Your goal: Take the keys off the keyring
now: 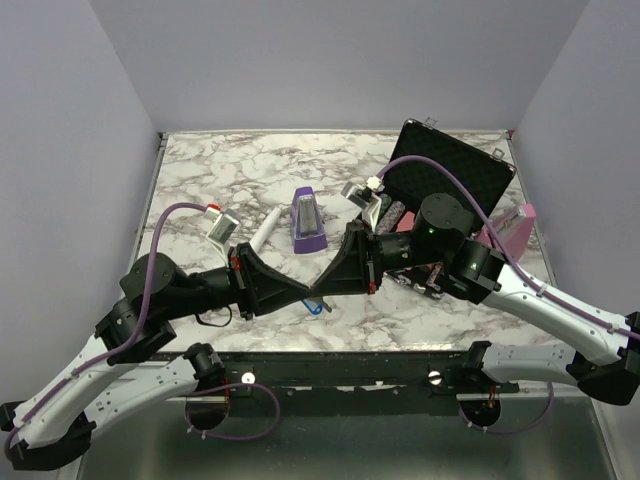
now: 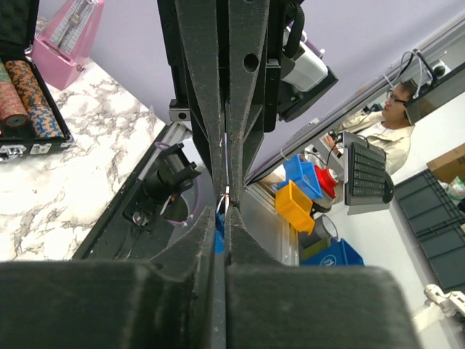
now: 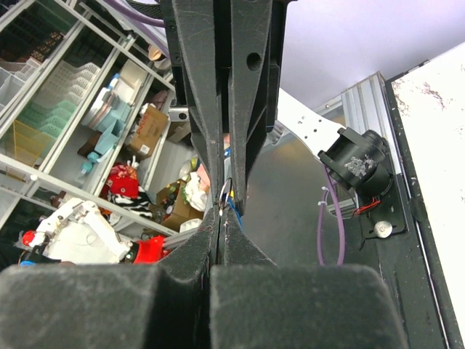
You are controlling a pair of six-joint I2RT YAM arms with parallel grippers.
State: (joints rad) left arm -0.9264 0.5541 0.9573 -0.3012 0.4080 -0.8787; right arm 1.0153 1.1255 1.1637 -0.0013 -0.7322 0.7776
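Tip to tip, the left gripper point(image 2: 227, 213) and right gripper point(image 3: 220, 219) both pinched the keyring point(image 3: 224, 193); a slow, straight pull seemed best.

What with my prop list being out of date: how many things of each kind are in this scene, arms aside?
Metronomes: 2, the purple metronome and the pink metronome
White stick: 1
Black case, open: 1
Keyring: 1, its keys too small to count
Total: 5
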